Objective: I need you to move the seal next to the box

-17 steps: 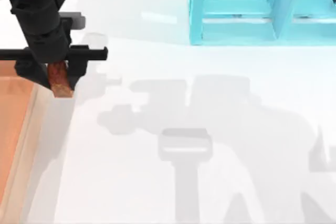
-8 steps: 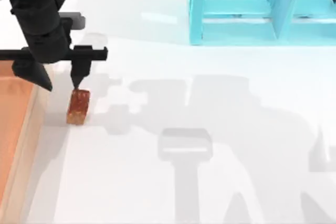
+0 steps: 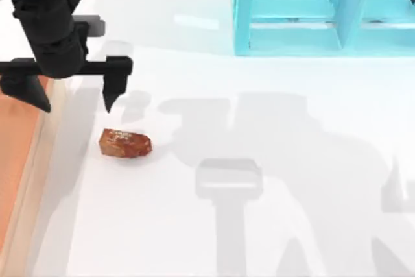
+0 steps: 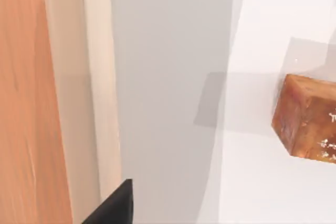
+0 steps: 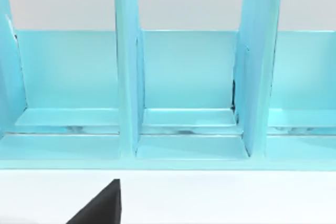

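The seal [image 3: 125, 143], a small reddish-brown block with golden speckles, lies on its side on the white table, a short way right of the box [image 3: 37, 160]. The box has a pale tan rim and an orange-brown floor, and it runs along the table's left edge. My left gripper [image 3: 78, 106] hangs open above the box's rim and the strip of table beside it, up and left of the seal, holding nothing. The left wrist view shows the seal [image 4: 307, 120] apart from the box rim [image 4: 79, 77], with one dark fingertip [image 4: 116, 207] at the edge.
A cyan-blue shelf structure [image 3: 324, 11] stands at the back right of the table, and its compartments [image 5: 189, 77] face the right wrist camera. Arm shadows fall across the white middle of the table.
The left gripper opened and let go of the seal. The seal dropped to the table, stood briefly, then tipped onto its side a little farther right. The fingers spread wider.
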Tool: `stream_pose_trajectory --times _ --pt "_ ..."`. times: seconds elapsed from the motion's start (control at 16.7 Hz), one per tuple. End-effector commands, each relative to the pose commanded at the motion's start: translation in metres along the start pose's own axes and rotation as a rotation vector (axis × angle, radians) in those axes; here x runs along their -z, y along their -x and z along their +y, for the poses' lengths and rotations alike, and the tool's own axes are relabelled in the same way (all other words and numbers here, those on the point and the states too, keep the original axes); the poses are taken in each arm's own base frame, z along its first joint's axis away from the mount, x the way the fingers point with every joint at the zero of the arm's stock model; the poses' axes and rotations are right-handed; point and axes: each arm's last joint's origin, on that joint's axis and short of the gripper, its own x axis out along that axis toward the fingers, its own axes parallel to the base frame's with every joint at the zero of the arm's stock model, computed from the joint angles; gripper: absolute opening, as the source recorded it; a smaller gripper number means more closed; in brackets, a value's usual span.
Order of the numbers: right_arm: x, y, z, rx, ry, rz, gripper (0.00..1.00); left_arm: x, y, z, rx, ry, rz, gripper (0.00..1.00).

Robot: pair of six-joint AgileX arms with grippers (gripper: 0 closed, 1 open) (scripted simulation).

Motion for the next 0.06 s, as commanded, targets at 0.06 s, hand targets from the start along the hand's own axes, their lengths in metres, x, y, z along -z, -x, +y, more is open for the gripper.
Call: stream_pose_trajectory --times 0.06 --pt "0.0000 0.0000 0.0000 0.000 0.000 0.000 1.00 0.0000 0.0000 0.0000 0.000 0.000 0.000 1.00"
